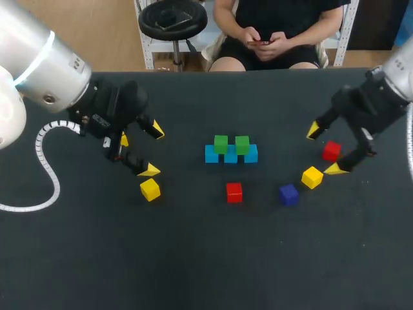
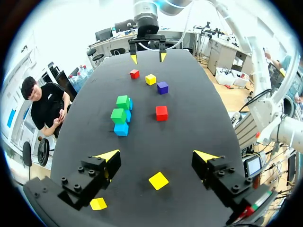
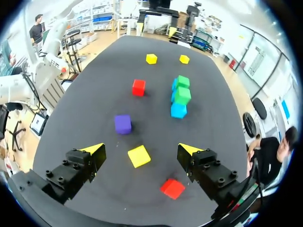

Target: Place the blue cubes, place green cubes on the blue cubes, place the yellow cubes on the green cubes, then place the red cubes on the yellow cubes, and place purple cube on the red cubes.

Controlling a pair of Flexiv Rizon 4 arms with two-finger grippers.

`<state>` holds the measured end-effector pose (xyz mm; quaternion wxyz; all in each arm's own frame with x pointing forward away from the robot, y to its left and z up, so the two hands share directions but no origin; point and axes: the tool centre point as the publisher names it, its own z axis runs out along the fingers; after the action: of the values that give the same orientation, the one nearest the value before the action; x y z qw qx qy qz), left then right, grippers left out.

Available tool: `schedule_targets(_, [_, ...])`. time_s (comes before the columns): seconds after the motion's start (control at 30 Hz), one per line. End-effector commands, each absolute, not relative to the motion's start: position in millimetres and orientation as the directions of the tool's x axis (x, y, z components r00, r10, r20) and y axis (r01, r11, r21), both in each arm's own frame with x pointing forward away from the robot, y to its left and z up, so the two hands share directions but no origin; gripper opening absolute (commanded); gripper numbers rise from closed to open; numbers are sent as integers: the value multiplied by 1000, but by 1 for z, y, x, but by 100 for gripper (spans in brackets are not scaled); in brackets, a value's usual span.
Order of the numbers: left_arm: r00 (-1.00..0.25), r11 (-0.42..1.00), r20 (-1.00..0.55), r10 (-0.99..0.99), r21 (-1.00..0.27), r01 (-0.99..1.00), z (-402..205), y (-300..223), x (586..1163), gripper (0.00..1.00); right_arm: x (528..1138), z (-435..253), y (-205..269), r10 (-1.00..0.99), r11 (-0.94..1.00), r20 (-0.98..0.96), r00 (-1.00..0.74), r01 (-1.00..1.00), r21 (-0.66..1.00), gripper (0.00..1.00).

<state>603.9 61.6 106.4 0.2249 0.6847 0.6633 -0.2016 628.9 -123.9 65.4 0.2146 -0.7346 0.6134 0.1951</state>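
head view puts the three blue cubes (image 1: 231,157) in a touching row at the middle of the worktop (image 1: 193,258). two green cubes (image 1: 221,143) sit on top, each seemingly over a seam. so i judge the blue and green layers done, and the yellow layer is the step in hand; nothing yellow is on the stack yet.

below the row lie the middle red cube (image 1: 234,192) and the purple cube (image 1: 288,194), both loose and apart from the stack.

the left yellow cube (image 1: 150,189) lies just beside the lower tip of my left jaws, which are spread wide and hold nothing. left wrist view shows it on the worktop ahead of and between the tips, untouched. a second yellow cube (image 1: 124,139) is half hidden by that arm.

my right jaws are also wide and empty. the right yellow cube (image 1: 312,177) is ahead between their tips, and the right red cube (image 1: 332,150) sits beneath them.

next, i think, one set of jaws should drop squarely over its yellow cube, close on two flat faces, then carry it to the green cubes without nudging them.
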Motion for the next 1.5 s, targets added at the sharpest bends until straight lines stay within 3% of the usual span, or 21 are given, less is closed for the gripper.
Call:
schedule_targets(0.03, [41,-22,-575,817,41,999,106,62,605,100,621,65,-155,-799,-110,-586,134,-991,-78,100])
schedule_targets(0.5, [41,-22,-575,817,41,999,106,62,605,100,616,57,-219,-703,-19,-710,44,-999,-44,100])
schedule_targets(1.2, [41,-22,-575,817,41,999,106,62,605,100,615,55,-227,-680,2,-732,40,-998,-56,100])
schedule_targets(1.5, [233,-192,-485,843,133,972,126,107,602,100,615,55,-227,-680,2,-732,40,-998,-56,100])
